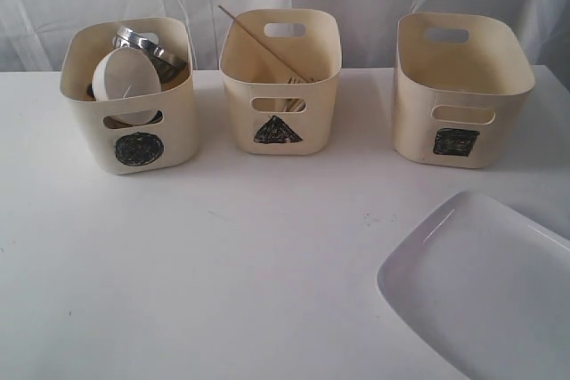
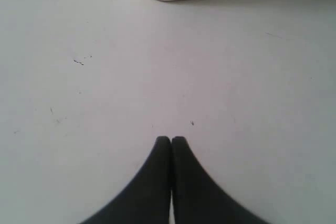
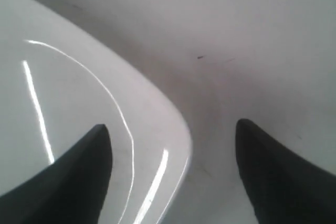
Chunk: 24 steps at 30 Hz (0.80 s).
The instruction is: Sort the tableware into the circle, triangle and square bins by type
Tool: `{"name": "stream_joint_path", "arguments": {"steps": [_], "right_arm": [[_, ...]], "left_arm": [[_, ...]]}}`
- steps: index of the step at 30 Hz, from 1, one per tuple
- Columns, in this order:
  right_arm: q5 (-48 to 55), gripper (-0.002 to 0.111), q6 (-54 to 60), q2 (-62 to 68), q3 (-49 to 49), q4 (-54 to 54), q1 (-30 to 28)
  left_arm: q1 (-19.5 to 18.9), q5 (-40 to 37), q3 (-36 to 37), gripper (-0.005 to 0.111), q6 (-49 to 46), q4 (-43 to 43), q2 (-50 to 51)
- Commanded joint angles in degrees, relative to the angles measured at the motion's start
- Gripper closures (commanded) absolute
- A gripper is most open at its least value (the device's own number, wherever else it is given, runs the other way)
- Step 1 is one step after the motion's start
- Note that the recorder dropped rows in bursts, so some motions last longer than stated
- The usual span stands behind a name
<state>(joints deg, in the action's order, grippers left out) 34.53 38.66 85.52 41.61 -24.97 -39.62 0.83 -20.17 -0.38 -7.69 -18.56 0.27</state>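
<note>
Looks like a lab test setup: bare white table, white curtain backdrop, three shape-marked bins.

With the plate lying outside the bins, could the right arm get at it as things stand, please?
Probably yes. The right gripper is open, one finger over the plate and the other over the bare table, so the plate's rim sits between them, and nothing shows in the way.

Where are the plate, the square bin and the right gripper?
plate [image 1: 481, 291], exterior view, bare middle of its surface.
square bin [image 1: 411, 131], exterior view, front wall near its left corner.
right gripper [image 3: 172, 124], right wrist view, midway between its open fingertips.
</note>
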Motion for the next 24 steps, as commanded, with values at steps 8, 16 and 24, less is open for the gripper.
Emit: {"name": "stream_joint_path", "arguments": {"steps": [8,16,24], "right_arm": [[-4.54,0.045,0.22,7.54,0.0,-0.24,-0.37],[-3.16,0.054,14.17,13.11,0.0,-11.79,-0.37],[1.57,0.06,29.86,16.86,-0.44,-23.91,-0.37]], "left_arm": [[-0.14,-1.69,0.38,0.107,0.05,-0.33,-0.27],[-0.14,-1.69,0.38,0.107,0.05,-0.33,-0.27],[-0.14,-1.69,0.38,0.107,0.05,-0.33,-0.27]]}}
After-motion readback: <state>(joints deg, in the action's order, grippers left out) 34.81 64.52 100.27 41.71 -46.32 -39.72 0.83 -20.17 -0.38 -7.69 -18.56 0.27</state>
